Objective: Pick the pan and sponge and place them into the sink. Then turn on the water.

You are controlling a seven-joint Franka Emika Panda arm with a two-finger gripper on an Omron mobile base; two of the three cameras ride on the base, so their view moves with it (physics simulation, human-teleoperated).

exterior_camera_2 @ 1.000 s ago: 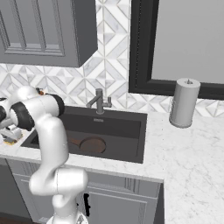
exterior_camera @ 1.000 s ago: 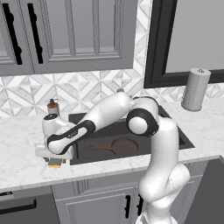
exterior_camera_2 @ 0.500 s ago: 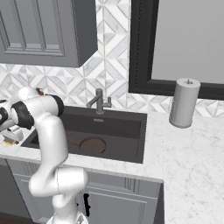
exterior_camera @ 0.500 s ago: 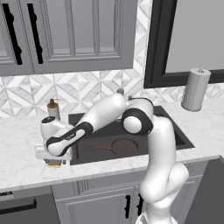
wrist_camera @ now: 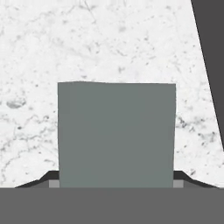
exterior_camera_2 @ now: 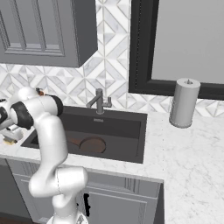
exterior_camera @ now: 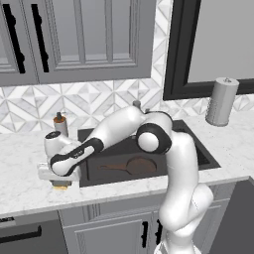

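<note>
While low over marble, end effector (exterior_camera: 60,182) fingers flanking boxy green-topped sponge (wrist_camera: 116,133), grip state unclear.

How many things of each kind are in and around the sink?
Frying pan: 1
Sponge: 1
Faucet: 1
Paper towel roll: 1
Small bottle: 1
Total: 5

Pan (exterior_camera: 135,165) in sink (exterior_camera: 206,155), gripper (exterior_camera: 60,184) down over sponge (exterior_camera: 61,187)
</note>
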